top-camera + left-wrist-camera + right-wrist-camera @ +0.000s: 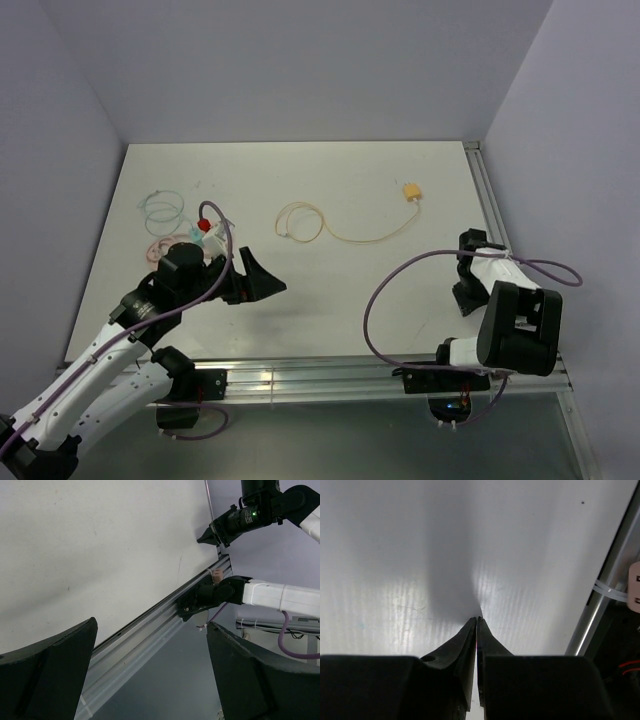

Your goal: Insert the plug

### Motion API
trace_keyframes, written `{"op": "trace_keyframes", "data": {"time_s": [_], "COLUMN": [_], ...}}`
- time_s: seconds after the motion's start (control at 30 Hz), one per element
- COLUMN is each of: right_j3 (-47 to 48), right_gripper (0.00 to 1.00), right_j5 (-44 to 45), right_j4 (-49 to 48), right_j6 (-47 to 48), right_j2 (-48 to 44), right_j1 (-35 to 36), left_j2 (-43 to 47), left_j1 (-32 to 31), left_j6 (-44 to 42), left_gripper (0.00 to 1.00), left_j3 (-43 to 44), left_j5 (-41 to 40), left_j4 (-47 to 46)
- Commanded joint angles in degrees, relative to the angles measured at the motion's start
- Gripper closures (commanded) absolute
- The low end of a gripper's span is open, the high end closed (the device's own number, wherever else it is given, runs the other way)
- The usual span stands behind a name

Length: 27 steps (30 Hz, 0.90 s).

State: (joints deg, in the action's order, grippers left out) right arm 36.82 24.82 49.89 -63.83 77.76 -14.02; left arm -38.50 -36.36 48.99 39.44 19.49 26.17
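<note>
A yellow plug (409, 192) on a thin yellow cable (345, 233) lies at the back middle-right of the white table; the cable coils into a loop (299, 221) at the centre. My left gripper (268, 278) is open and empty, held over the table's near left, well short of the cable. In the left wrist view its fingers (47, 672) stand wide apart over the table's front rail. My right gripper (466, 297) is shut and empty, resting low at the near right; in the right wrist view its tips (478, 620) meet just above the bare table.
A pile of coiled cables, teal (161, 209) and pink (157, 247), with a teal connector (204, 226), lies at the left behind my left arm. An aluminium rail (300, 380) runs along the front edge and another (488, 200) along the right side.
</note>
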Motion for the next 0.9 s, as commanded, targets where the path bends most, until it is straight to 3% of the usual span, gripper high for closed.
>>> {"op": "trace_keyframes", "data": {"time_s": [0.0, 0.33, 0.47, 0.6, 0.67, 0.87], "right_j3": [1.5, 8.18, 8.71, 9.93, 11.16, 20.3], "right_gripper": [0.9, 0.79, 0.8, 1.0, 1.0, 1.0], "right_j5": [-0.03, 3.92, 2.61, 2.77, 4.18, 14.36], "right_j4": [-2.6, 1.88, 2.41, 3.36, 4.95, 25.68], "right_j6": [0.98, 2.39, 2.57, 2.66, 1.26, -13.66], "right_j2": [-2.68, -9.29, -9.73, -9.73, -8.6, 1.76], "right_j1": [0.49, 1.28, 1.28, 1.19, 1.01, 0.93], "left_j2": [0.45, -0.87, -2.89, -5.52, -7.19, -16.59], "left_j1": [-0.12, -0.12, -0.29, -1.78, -3.36, -10.12], "left_j6": [0.23, 0.4, 0.58, 2.77, 3.83, 4.71], "left_gripper": [0.04, 0.05, 0.16, 0.32, 0.4, 0.48], "left_j3": [1.16, 0.55, -0.5, -3.4, -3.84, -0.95], "left_j5": [-0.59, 1.95, 5.02, 8.55, 9.08, 7.32], "left_j4": [-0.68, -3.32, -5.86, -12.18, -15.96, -23.43]}}
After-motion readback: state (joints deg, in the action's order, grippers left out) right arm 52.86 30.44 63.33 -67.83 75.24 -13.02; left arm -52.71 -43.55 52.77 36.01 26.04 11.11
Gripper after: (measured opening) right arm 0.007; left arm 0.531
